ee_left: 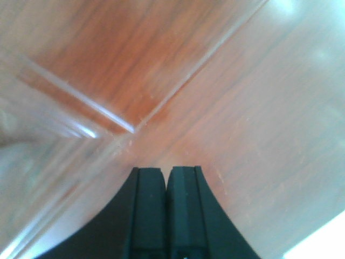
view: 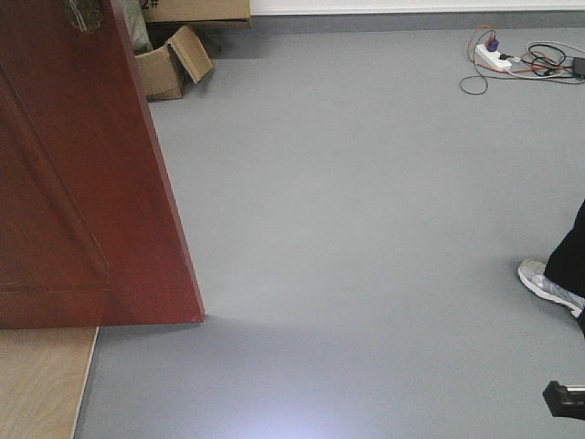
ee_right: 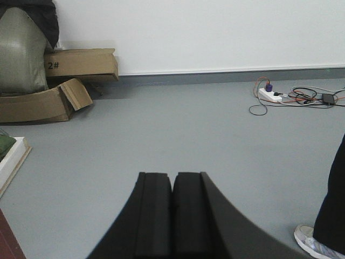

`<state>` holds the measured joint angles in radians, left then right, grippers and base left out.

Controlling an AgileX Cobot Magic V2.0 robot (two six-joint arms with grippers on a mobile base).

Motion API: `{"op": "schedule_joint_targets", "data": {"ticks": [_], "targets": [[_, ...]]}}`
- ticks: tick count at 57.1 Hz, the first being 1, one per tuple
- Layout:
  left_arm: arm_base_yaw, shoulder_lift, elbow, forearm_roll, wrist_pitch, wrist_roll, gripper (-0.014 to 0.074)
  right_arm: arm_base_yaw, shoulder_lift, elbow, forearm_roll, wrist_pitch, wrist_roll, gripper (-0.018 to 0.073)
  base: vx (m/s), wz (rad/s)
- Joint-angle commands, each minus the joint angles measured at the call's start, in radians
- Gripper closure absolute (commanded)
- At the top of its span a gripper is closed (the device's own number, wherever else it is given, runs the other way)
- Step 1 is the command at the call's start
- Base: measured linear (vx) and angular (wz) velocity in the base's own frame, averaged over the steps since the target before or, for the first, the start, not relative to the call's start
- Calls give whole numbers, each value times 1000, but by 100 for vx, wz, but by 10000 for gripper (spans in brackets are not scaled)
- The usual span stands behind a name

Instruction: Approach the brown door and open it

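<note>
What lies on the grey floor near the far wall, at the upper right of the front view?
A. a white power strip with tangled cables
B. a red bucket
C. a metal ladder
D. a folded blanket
A: the white power strip with looped cables lies on the grey floor there.

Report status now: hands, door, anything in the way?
Left hand shut, close to brown door. Right hand shut, empty. Door swung open. Person's shoe on the right, power strip far ahead.
</note>
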<state>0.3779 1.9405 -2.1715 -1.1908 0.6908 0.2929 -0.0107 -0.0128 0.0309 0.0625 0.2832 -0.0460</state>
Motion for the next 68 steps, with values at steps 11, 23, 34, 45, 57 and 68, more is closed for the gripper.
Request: {"op": "schedule_joint_targets", "data": {"ticks": [11,23,34,45,57,68], "targets": [[-75,-175,-28,378,9,-1,600,-5,-11,6,0,-83,-6,559,0,0],[-168,-294,-5,712,4,-113,600,-5,-11,6,0,-83,-6,559,0,0],[-187,-371,117,842,4,-261,600,-5,-11,6,0,-83,-6,559,0,0],[-187,-419,284,839,-21,-213,600,-5,-11,6,0,-83,-6,559,0,0],[-243,-660,673,833,-425,-241,600,-5,-11,6,0,-83,-6,559,0,0],[-258,-950,1078,843,-701,-234,600,-5,-11,6,0,-83,-6,559,0,0]]}}
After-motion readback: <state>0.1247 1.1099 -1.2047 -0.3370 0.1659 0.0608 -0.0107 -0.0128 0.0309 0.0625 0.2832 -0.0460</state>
